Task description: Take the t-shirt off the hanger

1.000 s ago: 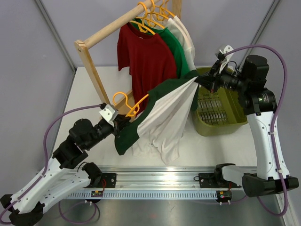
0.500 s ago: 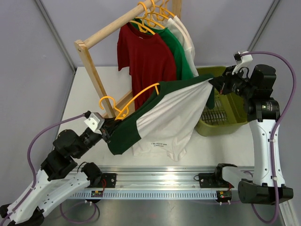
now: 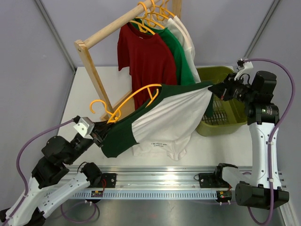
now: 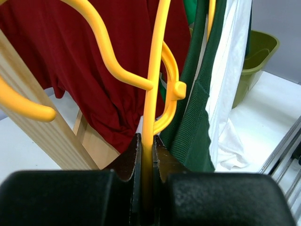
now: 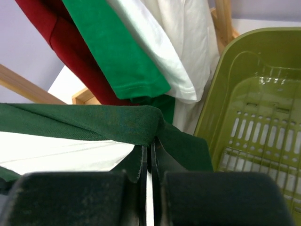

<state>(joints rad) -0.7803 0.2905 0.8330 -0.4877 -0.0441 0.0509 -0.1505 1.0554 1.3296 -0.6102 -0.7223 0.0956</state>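
The t-shirt [image 3: 164,120] hangs in the air over the table, stretched between my two pincers, its white hem drooping toward the surface. My right pincer [image 3: 213,89] is pressed together on a fold of its dark green fabric near the basket. My left pincer [image 3: 98,136] is clamped on the bar of the hanger [image 4: 152,94], low at the near left.

The hanger is off the rail and its hook and one long arm show bare outside the cloth. Its far end seems to run in under the green shoulder, so I judge the job partly done: the hanger has yet to come fully clear of the shirt.

Below is a white table [image 3: 84,89] with an olive-green basket [image 3: 230,125] at its right. At the back stands a wooden rack [image 3: 91,70] carrying a red tee [image 3: 146,56], a green tee [image 3: 181,56] and a white garment [image 3: 189,42] on similar hangers. Plain grey walls close in the booth.
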